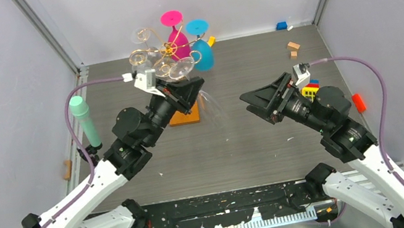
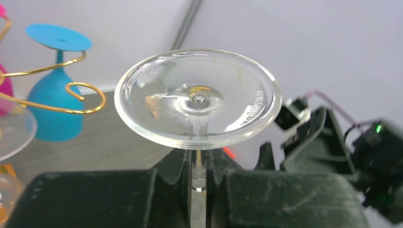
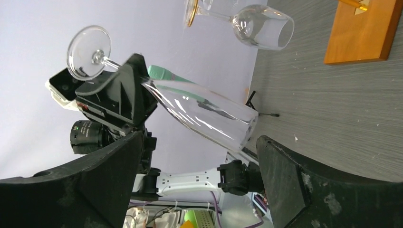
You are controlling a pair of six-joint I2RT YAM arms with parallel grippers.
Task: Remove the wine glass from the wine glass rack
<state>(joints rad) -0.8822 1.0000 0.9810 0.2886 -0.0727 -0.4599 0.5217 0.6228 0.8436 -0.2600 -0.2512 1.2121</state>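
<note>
The gold wire rack (image 1: pixel 156 52) stands on its orange base (image 1: pixel 185 117) at the back middle. My left gripper (image 1: pixel 187 89) is shut on the stem (image 2: pixel 199 167) of a clear wine glass. The glass is tilted, with its round foot (image 2: pixel 197 97) up by the rack's right spiral arms (image 2: pixel 71 97) and apart from them. Its bowl (image 1: pixel 211 107) hangs down to the right. The right wrist view shows this bowl (image 3: pixel 204 114) and foot (image 3: pixel 89 51). My right gripper (image 1: pixel 257 104) is open and empty, right of the bowl and facing it.
A pink glass (image 1: pixel 176 36), a blue glass (image 1: pixel 201 48) and other clear glasses (image 3: pixel 262 26) hang on the rack. A green cylinder (image 1: pixel 84 119) stands at the left. Wooden blocks (image 1: pixel 293 46), a coloured cube (image 1: pixel 310 91) and a red piece (image 1: pixel 359 102) lie at the right.
</note>
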